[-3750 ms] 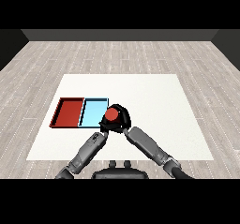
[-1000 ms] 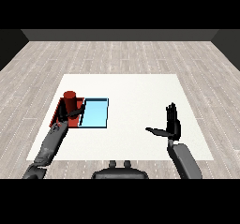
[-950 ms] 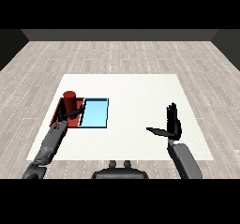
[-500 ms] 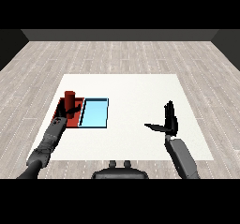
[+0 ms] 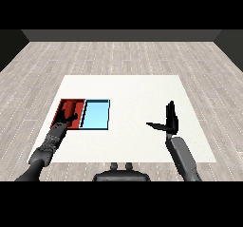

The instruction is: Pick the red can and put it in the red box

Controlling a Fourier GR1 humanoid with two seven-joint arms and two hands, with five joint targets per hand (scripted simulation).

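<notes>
Two shallow trays are seen side by side on the left part of the white desk (image 5: 137, 90), their long edges touching or nearly so. The light blue tray (image 5: 96, 114) lies on the right of the pair, and nothing is seen inside it; only its pale floor and thin dark rim are shown. The red tray (image 5: 64, 106) lies on the left, and much of its floor is covered by the left hand (image 5: 63, 119), which is reached into it from the near edge at the end of the grey left forearm (image 5: 47, 145). Dark fingers (image 5: 72, 111) are spread over the red floor of that tray, pointing away from the robot; whether they are curled round anything cannot be told, since the black shapes and the red surface run together. The red can (image 5: 67, 110) cannot be made out with certainty: a red patch shows among the fingers inside the red tray, so the can appears to be in that tray and at the hand, but its outline and whether it stands or lies cannot be told. The right hand (image 5: 170, 121) is held above the right part of the desk, well apart from both trays, with fingers straight and upright and the thumb stretched out sideways towards the trays; nothing is held or touched by it.
</notes>
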